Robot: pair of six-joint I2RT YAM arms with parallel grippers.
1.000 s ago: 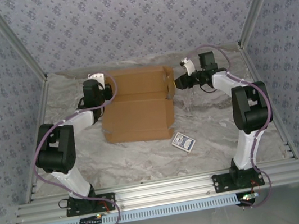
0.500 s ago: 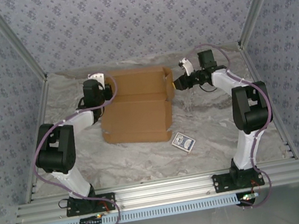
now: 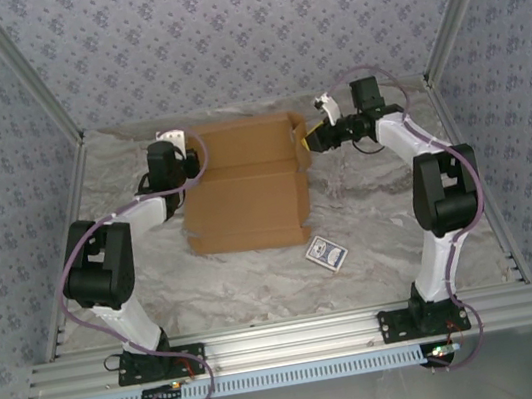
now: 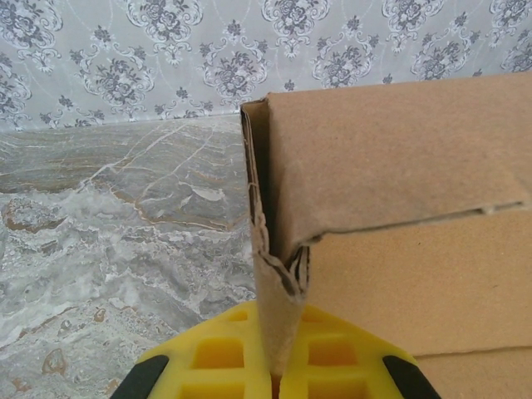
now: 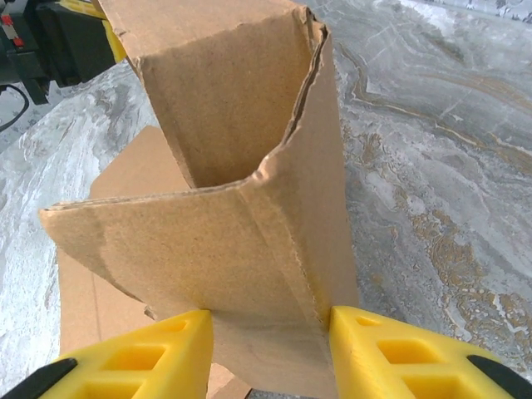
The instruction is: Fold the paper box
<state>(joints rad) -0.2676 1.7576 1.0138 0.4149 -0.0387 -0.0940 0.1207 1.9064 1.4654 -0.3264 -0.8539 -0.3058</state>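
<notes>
The paper box (image 3: pixel 247 177) is a brown cardboard mailer lying mid-table, its far panel raised. My left gripper (image 3: pixel 191 161) is at its left end, shut on a thin edge of the cardboard (image 4: pixel 278 324) pinched between the yellow fingers (image 4: pixel 332 353). My right gripper (image 3: pixel 309 140) is at the box's right end. Its yellow fingers (image 5: pixel 158 357) stand on either side of a folded side flap (image 5: pixel 249 249), touching it on both sides.
A small blue patterned card (image 3: pixel 325 252) lies on the marble tabletop (image 3: pixel 402 228) near the box's front right corner. Patterned walls close in the back and both sides. A metal rail (image 3: pixel 288 340) runs along the near edge by the arm bases.
The right gripper has moved a little up and away toward the back wall with the flap. The box's right end and far panel rose slightly. The left gripper kept its place.
</notes>
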